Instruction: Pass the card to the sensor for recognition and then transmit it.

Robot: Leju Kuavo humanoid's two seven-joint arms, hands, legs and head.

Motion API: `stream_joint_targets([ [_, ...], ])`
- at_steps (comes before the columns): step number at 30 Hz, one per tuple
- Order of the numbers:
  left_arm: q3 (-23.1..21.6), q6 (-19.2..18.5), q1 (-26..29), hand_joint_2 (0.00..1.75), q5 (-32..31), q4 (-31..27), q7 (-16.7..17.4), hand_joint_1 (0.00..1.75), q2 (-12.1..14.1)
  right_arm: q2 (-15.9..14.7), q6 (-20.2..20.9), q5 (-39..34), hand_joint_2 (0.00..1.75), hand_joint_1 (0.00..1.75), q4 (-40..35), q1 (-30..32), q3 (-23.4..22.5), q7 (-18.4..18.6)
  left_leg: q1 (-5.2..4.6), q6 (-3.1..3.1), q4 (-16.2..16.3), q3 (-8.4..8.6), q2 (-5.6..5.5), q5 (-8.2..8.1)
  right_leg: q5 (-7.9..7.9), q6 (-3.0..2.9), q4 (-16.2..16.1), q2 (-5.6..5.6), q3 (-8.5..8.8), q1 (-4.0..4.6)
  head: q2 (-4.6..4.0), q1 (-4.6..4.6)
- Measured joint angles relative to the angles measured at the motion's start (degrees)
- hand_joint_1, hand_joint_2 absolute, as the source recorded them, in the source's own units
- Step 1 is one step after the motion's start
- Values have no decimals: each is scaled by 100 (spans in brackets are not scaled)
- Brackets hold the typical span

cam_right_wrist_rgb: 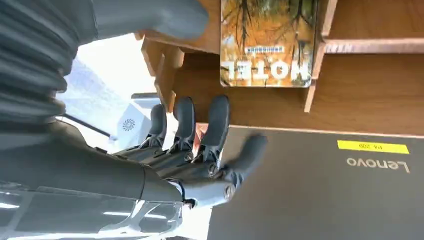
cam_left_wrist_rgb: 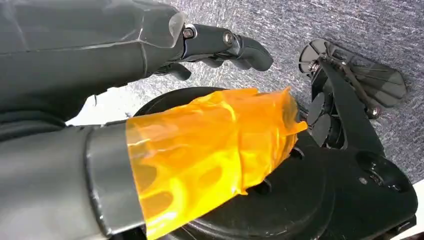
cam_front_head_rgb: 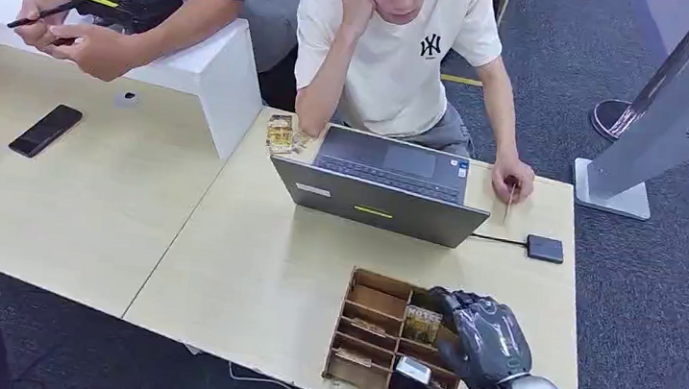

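Pale wooden tables (cam_front_head_rgb: 246,271) stand on grey-blue carpet, one at the left of the head view and one at the centre. On the centre table, toward the lower right of the frame, sits a wooden compartment box (cam_front_head_rgb: 375,328), and above it in the frame a grey laptop (cam_front_head_rgb: 382,191) with its lid toward the camera. A cable runs from the laptop to a small dark sensor pad (cam_front_head_rgb: 545,248) at the table's right edge. A slanted grey kiosk (cam_front_head_rgb: 662,122) stands on the floor at upper right.

The right hand (cam_front_head_rgb: 485,340) rests over the right side of the box, fingers curled downward. In the right wrist view the fingers (cam_right_wrist_rgb: 216,125) lie side by side, slightly bent, with nothing visibly between them and the thumb; the hotel card (cam_right_wrist_rgb: 268,42) stands in a compartment just beyond the fingertips, apart from them. In the head view the same card (cam_front_head_rgb: 422,324) appears in the box's right-hand column, just beside the hand.

The left hand (cam_left_wrist_rgb: 150,75) appears in the left wrist view above carpet, its dark fingers (cam_left_wrist_rgb: 235,47) extended and holding nothing, its thumb wrapped in orange film (cam_left_wrist_rgb: 210,145).

Two people sit behind the tables: one at top centre with a hand (cam_front_head_rgb: 512,181) beside the laptop, another at upper left holding a black device (cam_front_head_rgb: 124,2). A phone (cam_front_head_rgb: 45,129) lies on the left table.
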Motion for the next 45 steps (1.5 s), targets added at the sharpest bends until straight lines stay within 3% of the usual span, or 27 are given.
stream_joint_targets([
  [13,0,0,2,0,15,0,-37,0,0,0,-30,-39,175,56,-33,-22,-4,0,0,2,0,-1,-1,1,1,1,0,0,0,0,0,0],
  [18,0,0,3,0,26,0,-46,0,0,0,-81,-55,175,89,-92,-35,-31,0,0,2,0,-1,-1,1,1,1,0,-1,0,0,0,0],
  [20,0,0,4,0,26,0,-52,0,0,0,-105,-100,175,91,-129,-44,-42,-17,0,2,0,-1,-1,1,1,1,0,-1,0,0,0,0],
  [21,0,0,4,0,28,0,-55,0,-2,0,-109,-120,175,108,-155,-48,-46,-26,0,2,0,-1,-1,1,1,1,0,-1,0,0,0,0],
  [25,0,-9,5,0,39,0,-72,0,0,0,-111,-260,175,122,-269,-56,-48,-112,0,2,0,-1,-1,1,1,1,0,-1,0,0,0,0],
  [29,0,-13,5,0,52,0,-92,0,-2,0,-114,-402,175,115,-413,-60,-52,-210,0,2,0,-1,-1,1,1,1,0,-1,0,0,0,0],
  [30,0,-13,5,0,55,0,-94,0,-2,0,-114,-439,175,106,-453,-61,-52,-227,0,2,0,-1,-1,1,1,1,0,-1,0,0,0,0],
  [35,0,-13,6,0,61,0,-94,0,0,0,-72,-677,175,103,-638,-62,-52,-354,0,2,0,-1,-1,1,1,1,0,-1,0,0,0,0],
  [36,0,-15,6,0,59,0,-94,0,0,0,-40,-723,175,89,-658,-63,-50,-400,0,2,0,-1,-1,1,1,1,0,-1,0,0,0,0],
  [45,0,-24,4,0,24,0,-94,0,4,20,175,-1051,175,79,-680,-115,144,-656,0,2,0,-2,-1,1,1,1,0,-1,0,0,0,0],
])
